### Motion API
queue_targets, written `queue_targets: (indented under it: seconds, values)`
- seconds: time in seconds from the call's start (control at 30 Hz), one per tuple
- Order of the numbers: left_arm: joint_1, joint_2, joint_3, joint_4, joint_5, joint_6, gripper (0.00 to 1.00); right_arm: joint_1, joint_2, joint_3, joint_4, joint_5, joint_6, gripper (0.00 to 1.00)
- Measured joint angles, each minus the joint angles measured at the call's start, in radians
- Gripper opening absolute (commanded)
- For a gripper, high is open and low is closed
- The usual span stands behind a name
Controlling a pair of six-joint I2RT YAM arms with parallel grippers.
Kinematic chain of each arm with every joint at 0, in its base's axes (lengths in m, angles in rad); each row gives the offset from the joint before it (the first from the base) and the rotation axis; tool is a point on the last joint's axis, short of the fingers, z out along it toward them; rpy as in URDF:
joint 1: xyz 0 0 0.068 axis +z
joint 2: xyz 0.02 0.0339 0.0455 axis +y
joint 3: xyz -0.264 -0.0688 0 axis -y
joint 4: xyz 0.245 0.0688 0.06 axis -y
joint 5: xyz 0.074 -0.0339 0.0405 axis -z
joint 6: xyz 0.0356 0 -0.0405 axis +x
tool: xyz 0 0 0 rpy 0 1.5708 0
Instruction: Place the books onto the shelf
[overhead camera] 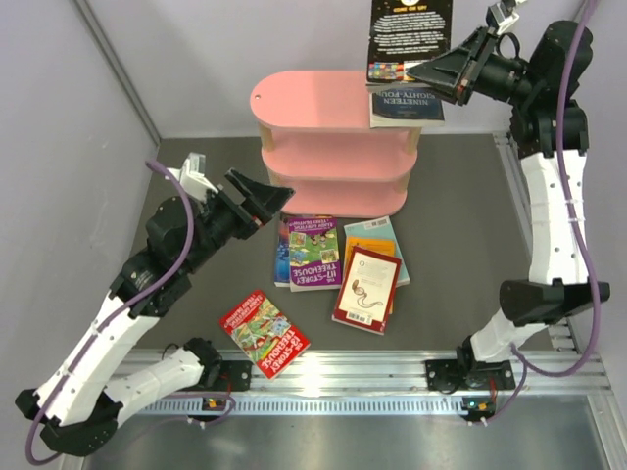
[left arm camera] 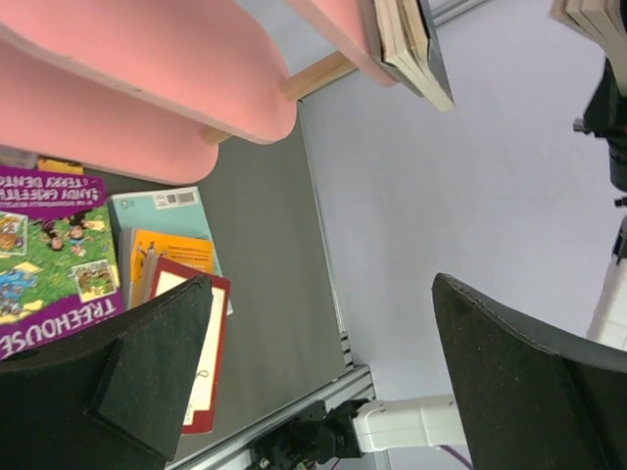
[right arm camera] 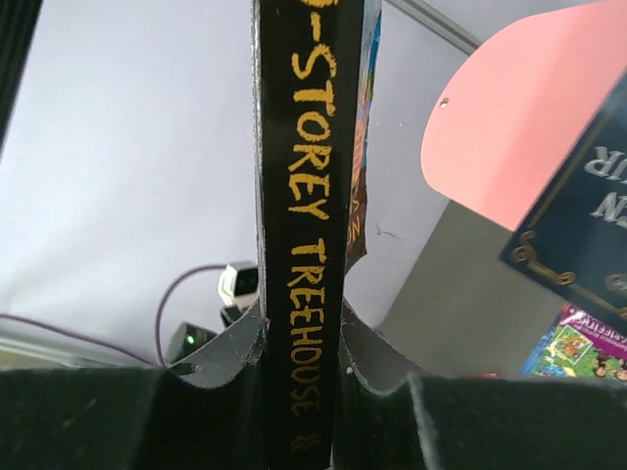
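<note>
**One book on the shelf, another held above it, six on the table**

A pink shelf [overhead camera: 313, 157] with three oval boards stands at the middle of the far edge of a dark table [overhead camera: 460, 215]. On the right end of its top board a dark blue book [overhead camera: 405, 108] lies flat, jutting a little over the rim. Its cover reads "Nineteen Eighty-Four".

The right pincer [overhead camera: 436, 73] is clenched on a black book [overhead camera: 409, 39], held upright in the air above that same right end. In the right wrist view, yellow letters on the spine read "-STOREY TREEHOUSE".

Near the middle of the table, in front of the shelf, five books lie overlapping. A purple and green book [overhead camera: 312, 250] marked "TREEHOUSE" is on the left. Beside it a teal book [overhead camera: 384, 228] lies under an orange book [overhead camera: 364, 246], with a maroon and cream book [overhead camera: 367, 289] on top. A red book [overhead camera: 265, 333], also marked "TREEHOUSE", lies apart towards the near edge.

The left pincer [overhead camera: 263, 201] hangs released over the table, just left of the purple and green book, jaws wide and nothing between them.
</note>
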Motion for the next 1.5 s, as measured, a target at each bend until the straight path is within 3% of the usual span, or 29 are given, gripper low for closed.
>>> queue_targets:
  seconds: [0.27,0.5,0.93,1.5]
  values:
    - [0.0,-0.132,-0.064,-0.057,-0.074,-0.005,0.99,-0.058,0.154,-0.002,0.08,-0.074,0.185,0.0]
    - [0.0,-0.213,-0.095,-0.094,-0.134,-0.011,0.99,-0.073,0.176,-0.021,0.089,-0.125,0.272,0.0]
    - [0.0,-0.254,-0.105,-0.146,-0.198,-0.015,0.99,-0.146,0.176,-0.175,0.119,-0.151,0.338,0.03]
    - [0.0,-0.223,-0.107,-0.145,-0.195,-0.019,0.99,-0.146,0.176,-0.18,0.133,-0.233,0.389,0.07]
